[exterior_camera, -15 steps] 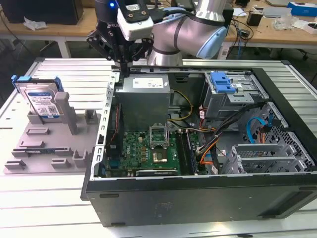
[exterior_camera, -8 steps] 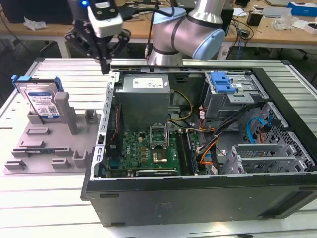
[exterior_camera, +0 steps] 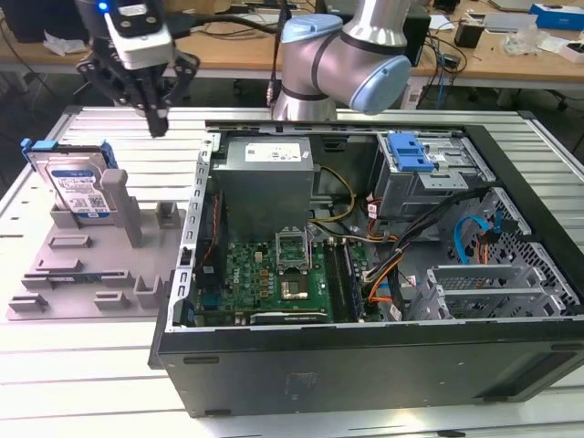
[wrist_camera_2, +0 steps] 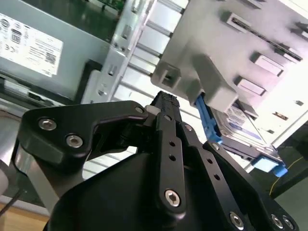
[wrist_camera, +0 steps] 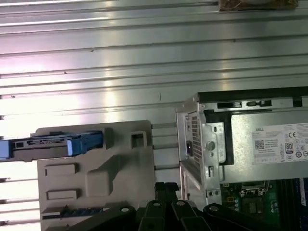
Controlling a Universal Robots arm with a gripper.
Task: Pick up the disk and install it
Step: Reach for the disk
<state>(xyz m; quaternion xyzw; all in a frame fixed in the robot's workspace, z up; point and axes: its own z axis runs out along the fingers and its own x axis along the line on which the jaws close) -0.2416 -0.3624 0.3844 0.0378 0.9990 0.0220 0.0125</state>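
Disk, white-and-blue label showing, stands upright on grey fixture plate.

The disk is a flat, rectangular silver hard drive with a white-and-blue label on its broad face and a blue plastic carrier bracket around its edges. It stands upright on one long edge at the far corner of the grey fixture plate, on the exterior view's left. Its labelled face is turned toward that camera, and a grey upright post touches it in front. In the first wrist view the disk appears edge-on, a thin silver-and-blue strip along the plate's rim. In the second wrist view the disk shows behind a grey post. It is well apart from the open computer case.
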